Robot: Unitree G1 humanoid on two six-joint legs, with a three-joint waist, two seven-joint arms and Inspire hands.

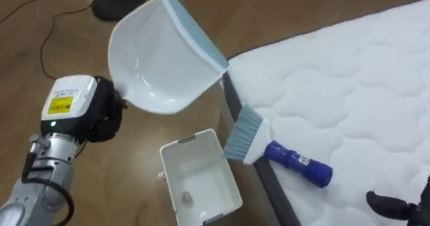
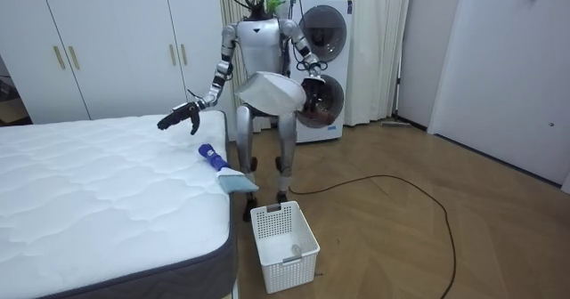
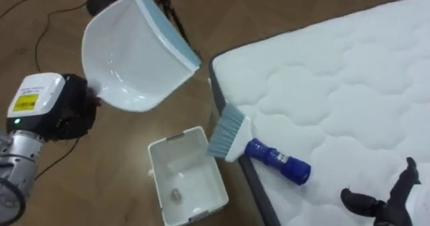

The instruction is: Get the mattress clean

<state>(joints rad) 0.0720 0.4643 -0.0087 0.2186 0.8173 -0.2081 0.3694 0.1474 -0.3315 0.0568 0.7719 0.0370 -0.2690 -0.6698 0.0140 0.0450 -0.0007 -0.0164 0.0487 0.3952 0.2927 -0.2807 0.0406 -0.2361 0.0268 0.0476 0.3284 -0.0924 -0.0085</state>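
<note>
I stand at the corner of the white quilted mattress. My left hand is curled round the handle of a white dustpan with a blue lip, held tilted above the floor beside the bed. Below it on the floor is a white plastic bin with a small scrap inside. A brush with a blue handle lies on the mattress edge, its pale bristles jutting over the side towards the bin. My right hand hovers over the mattress to the right of the brush, fingers relaxed and holding nothing.
A black round stand base and a dark cable lie on the wooden floor. Behind me in the room view stand stacked washing machines and white wardrobes.
</note>
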